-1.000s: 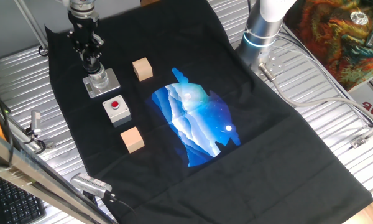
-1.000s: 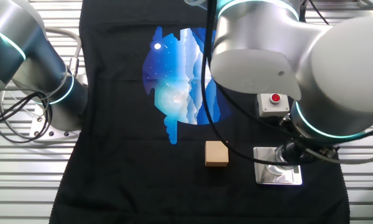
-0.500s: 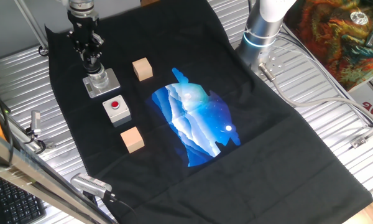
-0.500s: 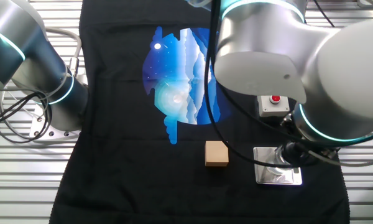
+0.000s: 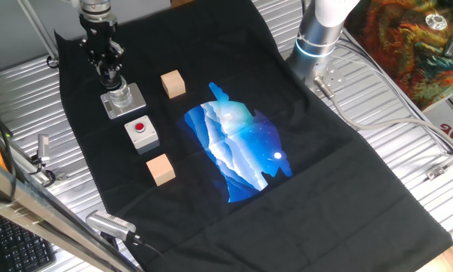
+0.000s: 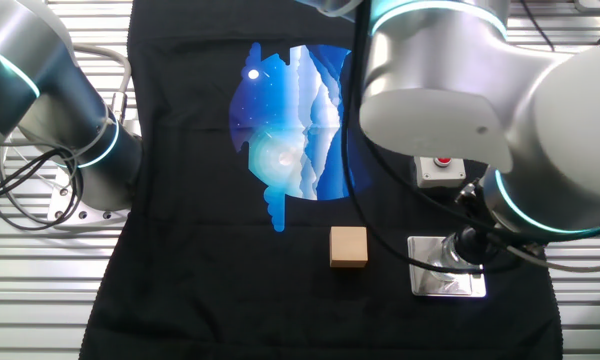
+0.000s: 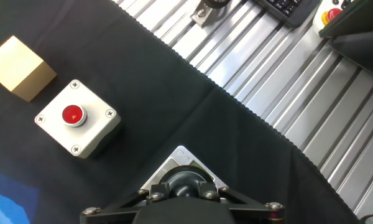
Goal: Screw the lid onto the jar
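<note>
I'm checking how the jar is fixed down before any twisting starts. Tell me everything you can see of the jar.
The jar is a small, clear-whitish cylinder standing upright on a square grey metal base plate, which lies flat on the black cloth. The gripper is directly above it at its top, hiding the opening, so contact and any lid cannot be confirmed. The grey button box sits nearby, apart from the plate.

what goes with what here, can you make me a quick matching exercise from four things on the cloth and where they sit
Things:
1. jar
2. grey box with red button
3. wooden cube near the jar
4. wooden cube further from the jar

Places, seen in the fixed view showing both cubes:
A. between the jar's plate and a cube
B. nearest the front edge of the cloth
C. on a square metal plate, directly under the gripper
D. to the right of the jar's plate

Pairs: 1-C, 2-A, 3-D, 4-B
</note>
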Controlling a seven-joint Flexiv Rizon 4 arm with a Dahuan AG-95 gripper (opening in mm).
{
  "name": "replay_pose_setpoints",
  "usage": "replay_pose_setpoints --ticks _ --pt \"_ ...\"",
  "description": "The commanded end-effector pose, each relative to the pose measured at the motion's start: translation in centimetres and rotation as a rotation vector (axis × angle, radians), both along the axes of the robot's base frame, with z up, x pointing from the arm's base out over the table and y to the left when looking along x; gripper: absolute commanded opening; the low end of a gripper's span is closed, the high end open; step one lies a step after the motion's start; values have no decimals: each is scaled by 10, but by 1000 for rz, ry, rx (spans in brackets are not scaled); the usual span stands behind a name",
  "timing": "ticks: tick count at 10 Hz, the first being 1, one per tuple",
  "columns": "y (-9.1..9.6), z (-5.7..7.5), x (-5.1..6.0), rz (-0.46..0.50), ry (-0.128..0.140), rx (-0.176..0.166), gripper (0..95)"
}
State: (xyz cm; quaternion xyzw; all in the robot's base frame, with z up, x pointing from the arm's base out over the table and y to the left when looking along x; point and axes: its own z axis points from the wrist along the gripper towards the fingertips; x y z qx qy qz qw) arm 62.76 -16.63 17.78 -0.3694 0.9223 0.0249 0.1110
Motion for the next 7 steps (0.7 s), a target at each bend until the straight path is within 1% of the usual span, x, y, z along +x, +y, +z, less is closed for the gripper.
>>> replay_pose_setpoints --ticks 1,3,4,7 --pt "0 0 -1 5 8 7 0" --pt "0 0 -1 13 22 11 0" --pt "0 0 -1 14 36 15 0" --pt "0 0 -2 19 55 13 0"
